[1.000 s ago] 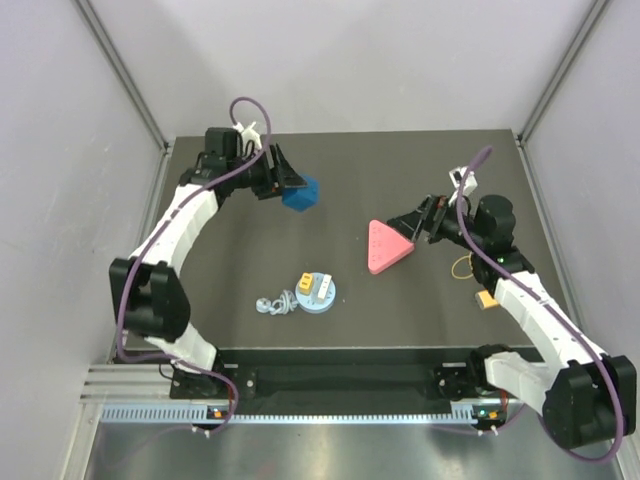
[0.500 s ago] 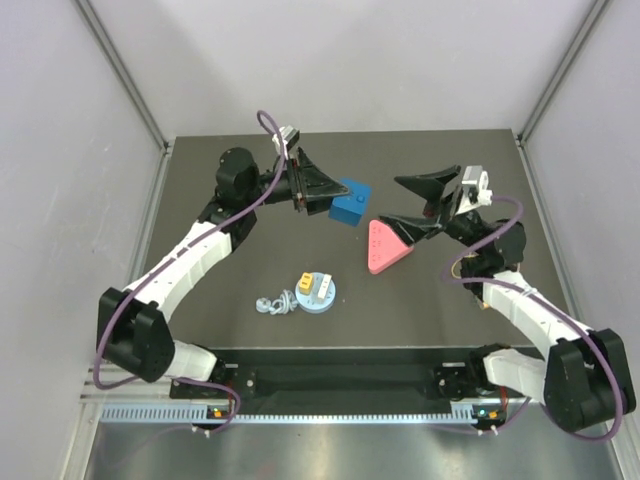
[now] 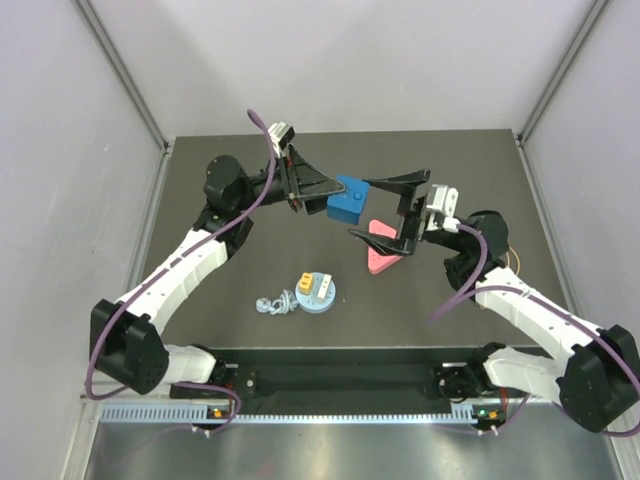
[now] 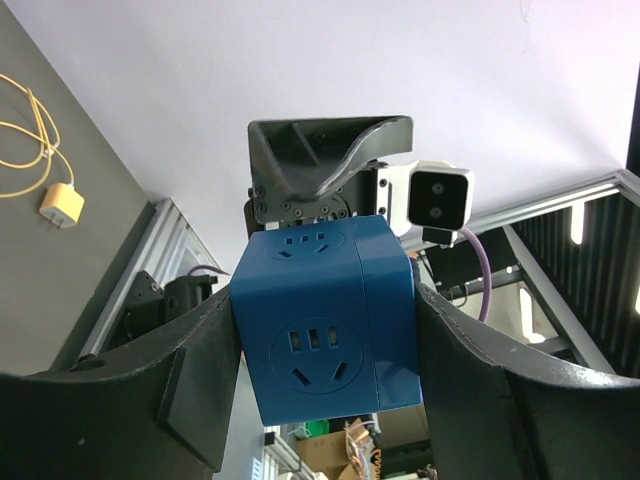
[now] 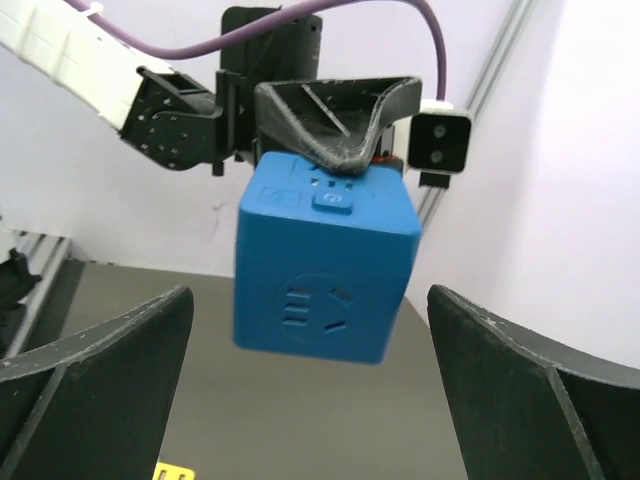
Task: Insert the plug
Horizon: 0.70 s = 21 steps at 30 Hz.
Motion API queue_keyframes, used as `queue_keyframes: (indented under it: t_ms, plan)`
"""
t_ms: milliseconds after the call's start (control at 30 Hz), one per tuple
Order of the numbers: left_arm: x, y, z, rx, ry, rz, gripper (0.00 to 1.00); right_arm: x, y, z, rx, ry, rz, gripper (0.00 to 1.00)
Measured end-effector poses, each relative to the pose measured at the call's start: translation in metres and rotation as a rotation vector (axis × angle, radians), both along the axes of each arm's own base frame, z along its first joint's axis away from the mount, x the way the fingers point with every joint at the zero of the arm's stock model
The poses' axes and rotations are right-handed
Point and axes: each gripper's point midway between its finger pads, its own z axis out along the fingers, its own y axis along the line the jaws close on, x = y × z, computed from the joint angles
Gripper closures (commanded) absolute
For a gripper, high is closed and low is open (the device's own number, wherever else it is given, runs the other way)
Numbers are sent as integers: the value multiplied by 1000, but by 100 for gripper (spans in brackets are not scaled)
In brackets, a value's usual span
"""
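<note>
A blue socket cube (image 3: pixel 348 200) hangs in the air above the table's middle. My left gripper (image 3: pixel 336 198) is shut on it, one finger on each side, as the left wrist view shows (image 4: pixel 325 350) on the cube (image 4: pixel 325 320). My right gripper (image 3: pixel 362 208) is wide open and faces the cube from the right. In the right wrist view the cube (image 5: pixel 325 265) shows between the spread fingers (image 5: pixel 110 350) of the right gripper (image 5: pixel 310 300), touching neither. A yellow plug (image 4: pixel 58 205) with a thin yellow cable lies on the table; my right arm hides it in the top view.
A pink triangular block (image 3: pixel 385 250) lies on the dark table under my right gripper. A round blue disc (image 3: pixel 315 291) with yellow and white pieces and a grey coiled cord (image 3: pixel 272 305) lie near the front middle. Grey walls close in the sides.
My left gripper has carried the blue cube from the back left up and toward the middle. My right gripper has risen higher, swung left and opened wide toward the cube.
</note>
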Motion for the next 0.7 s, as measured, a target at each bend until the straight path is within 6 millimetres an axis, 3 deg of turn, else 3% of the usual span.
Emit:
queue_keyframes:
  t_ms: [167, 267, 300, 400, 433, 500, 567, 700]
  plan:
    - [-3, -1, -8, -9, 36, -16, 100, 10, 6, 6, -7, -24, -33, 0]
    - [-2, -1, -9, -9, 40, -15, 100, 15, 11, 3, -18, -16, -29, 13]
    - [-2, -1, -9, -11, 40, -11, 100, 16, 14, 1, -24, -14, -20, 18]
    - [2, -2, -7, -19, 34, 8, 99, 14, 19, -3, -42, -3, 12, 63]
    - [3, -2, -7, -19, 32, 13, 80, 15, 20, -3, -39, 3, 17, 82]
    - [4, -2, -8, -21, 32, 16, 48, 15, 20, -2, -35, 4, 18, 99]
    - [4, -2, -8, -14, 21, 17, 5, 14, 20, -2, -36, 4, 20, 100]
    - [2, -7, -12, 87, -74, 11, 2, 17, 22, -14, -72, 51, 21, 100]
